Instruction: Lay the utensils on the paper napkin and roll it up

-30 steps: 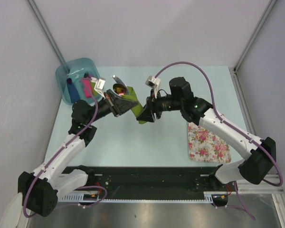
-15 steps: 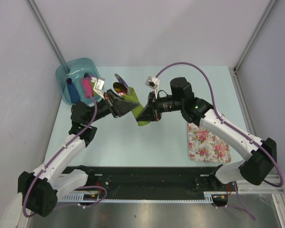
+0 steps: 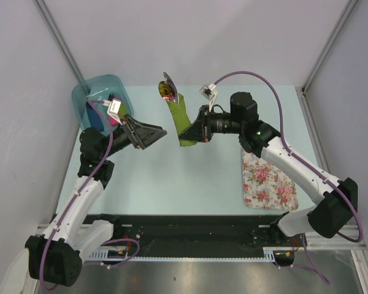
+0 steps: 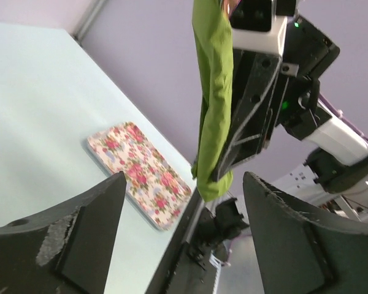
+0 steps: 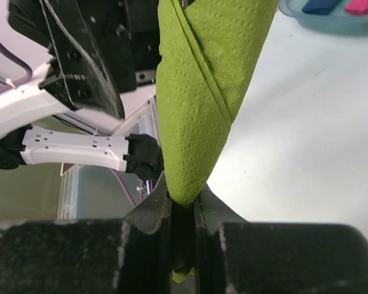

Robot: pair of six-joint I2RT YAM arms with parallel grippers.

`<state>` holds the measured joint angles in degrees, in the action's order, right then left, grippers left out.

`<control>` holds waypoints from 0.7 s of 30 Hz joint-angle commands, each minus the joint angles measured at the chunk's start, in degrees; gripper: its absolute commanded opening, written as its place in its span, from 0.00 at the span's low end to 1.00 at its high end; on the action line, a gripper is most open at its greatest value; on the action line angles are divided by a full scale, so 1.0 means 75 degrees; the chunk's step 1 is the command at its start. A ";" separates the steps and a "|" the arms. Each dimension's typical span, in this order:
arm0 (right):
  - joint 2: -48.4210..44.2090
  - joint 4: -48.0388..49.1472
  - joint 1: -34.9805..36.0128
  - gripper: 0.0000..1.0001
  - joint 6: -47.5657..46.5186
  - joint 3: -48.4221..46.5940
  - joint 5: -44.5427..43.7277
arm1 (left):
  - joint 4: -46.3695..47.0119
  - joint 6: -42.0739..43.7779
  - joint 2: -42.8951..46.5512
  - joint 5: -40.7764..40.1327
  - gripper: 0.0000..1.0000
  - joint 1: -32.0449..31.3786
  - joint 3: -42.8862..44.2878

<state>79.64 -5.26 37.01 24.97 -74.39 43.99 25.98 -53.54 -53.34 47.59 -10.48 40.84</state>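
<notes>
Since a second ago the left gripper (image 3: pixel 153 136) has let go of the paper napkin (image 3: pixel 183 119) and drawn back toward the left of the top view. Its jaws now stand wide with nothing between them, and the rolled sheet has tipped nearly upright in mid-frame, held off the desk (image 3: pixel 153 177). The right gripper (image 3: pixel 195 131) pinches narrowly on the roll's lower end; the right wrist view shows the green paper squeezed between its two fingers (image 5: pixel 150 220). Only the top view shows the utensils (image 3: pixel 167 92), shiny heads poking from the roll's upper end; their handles are hidden inside and I cannot count them. One floral mat (image 3: pixel 268 184) lies at lower right, partly under the right arm. One blue tub (image 3: pixel 86 92) sits at upper left, holding one blue roll (image 5: pixel 322 6) and one pink roll (image 5: pixel 362 6), both cut off at the top edge of the right wrist view.
</notes>
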 commanded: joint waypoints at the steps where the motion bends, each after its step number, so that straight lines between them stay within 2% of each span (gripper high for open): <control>1: 0.0069 0.1333 0.0057 0.00 0.0596 -0.0406 0.0041 | 0.1353 -0.0605 0.0070 0.0766 0.83 0.0038 -0.0088; 3: 0.0116 0.1520 0.0115 0.00 0.0713 -0.0382 0.0053 | 0.2588 -0.1437 0.0000 0.0744 0.84 0.0015 -0.0381; 6: 0.0151 0.1684 0.0244 0.00 0.0795 -0.0370 0.0123 | 0.3096 -0.1837 -0.0247 0.0592 0.83 -0.0056 -0.0441; 14: 0.0234 0.1943 0.0479 0.00 0.0959 -0.0335 0.0135 | 0.3380 -0.1733 -0.0622 0.0264 0.83 -0.0747 -0.0231; 17: 0.0245 0.1978 0.0549 0.00 0.0983 -0.0335 0.0158 | 0.3089 -0.1802 -0.0774 0.0065 0.82 -0.0864 -0.0137; 20: 0.0269 0.2025 0.0584 0.00 0.1018 -0.0324 0.0182 | 0.3157 -0.1990 -0.0915 -0.0065 0.80 -0.0934 -0.0148; 21: 0.0257 0.2048 0.0584 0.00 0.1018 -0.0312 0.0170 | 0.3308 -0.2014 -0.0938 -0.0076 0.76 -0.1004 -0.0137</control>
<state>82.06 4.01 41.06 31.97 -74.41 44.47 47.44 -66.59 -59.64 49.15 -16.93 38.04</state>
